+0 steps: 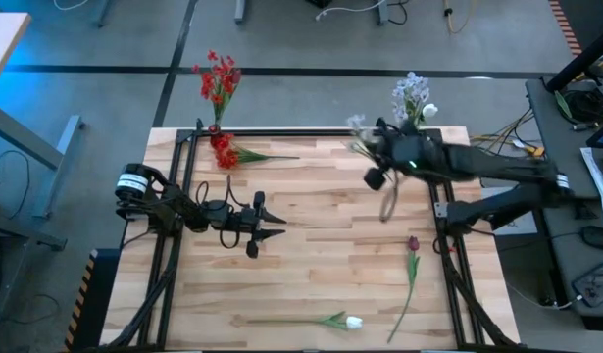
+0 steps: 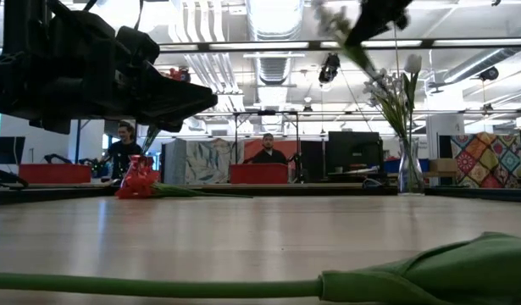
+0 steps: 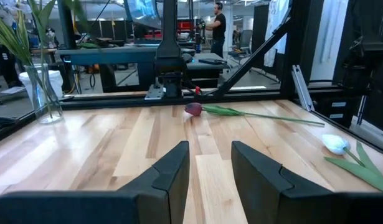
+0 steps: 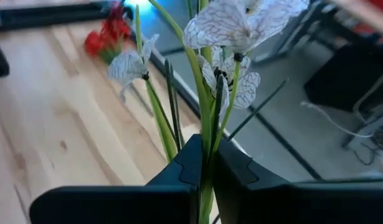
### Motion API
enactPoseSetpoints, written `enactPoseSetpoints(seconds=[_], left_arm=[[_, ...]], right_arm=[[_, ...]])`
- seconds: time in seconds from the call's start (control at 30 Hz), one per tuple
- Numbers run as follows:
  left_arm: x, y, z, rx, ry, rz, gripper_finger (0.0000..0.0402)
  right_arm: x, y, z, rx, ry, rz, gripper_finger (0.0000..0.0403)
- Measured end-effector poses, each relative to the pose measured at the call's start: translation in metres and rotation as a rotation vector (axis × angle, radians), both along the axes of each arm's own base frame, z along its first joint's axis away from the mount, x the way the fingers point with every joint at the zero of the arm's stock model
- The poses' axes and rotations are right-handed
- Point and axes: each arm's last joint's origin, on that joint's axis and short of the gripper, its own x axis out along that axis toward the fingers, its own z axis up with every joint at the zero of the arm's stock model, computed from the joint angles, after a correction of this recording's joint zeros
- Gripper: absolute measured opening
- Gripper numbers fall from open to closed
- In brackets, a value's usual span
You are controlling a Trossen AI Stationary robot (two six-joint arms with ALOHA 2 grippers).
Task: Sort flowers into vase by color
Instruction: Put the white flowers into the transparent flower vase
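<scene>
Up close, the pale veined-petal spray on thin green stems [image 4: 223, 37] is clamped in the right gripper [image 4: 207, 163] above the table's far right corner; only the right wrist view reveals its petal veining. Left gripper [image 3: 210, 163] hovers mid-table, parted and holding nothing.

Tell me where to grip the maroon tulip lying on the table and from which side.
Grip the maroon tulip mid-stem, from straight above, fingers straddling the stem. It lies flat, bud toward the far edge, the thin stem running toward the near edge with bare wood on both sides. The left gripper is open and free.
</scene>
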Motion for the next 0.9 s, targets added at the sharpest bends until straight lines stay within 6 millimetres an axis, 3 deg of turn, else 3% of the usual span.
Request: enactPoseSetpoints(seconds=[0.13,0.3,0.67,0.9], left_arm=[[0.0,0.0,0.0,0.0,-0.001,0.0,0.0104],[0.0,0.0,0.0,0.001,-0.002,0.0,0.0104],[0.0,0.0,-0.002,-0.057,0.022,-0.002,0.0104],[0.0,0.0,-0.002,-0.05,0.025,-0.002,0.0104]], right_arm=[[-0.025,0.023,-0.006,-0.091,-0.042,-0.063,0.0018],[-0.05,0.033,-0.012,-0.228,-0.098,-0.217,0.0018],[-0.085,0.029,-0.022,-0.488,-0.169,-0.606,0.0018],[-0.145,0.021,-0.024,-0.447,-0.284,-0.656,0.0018]])
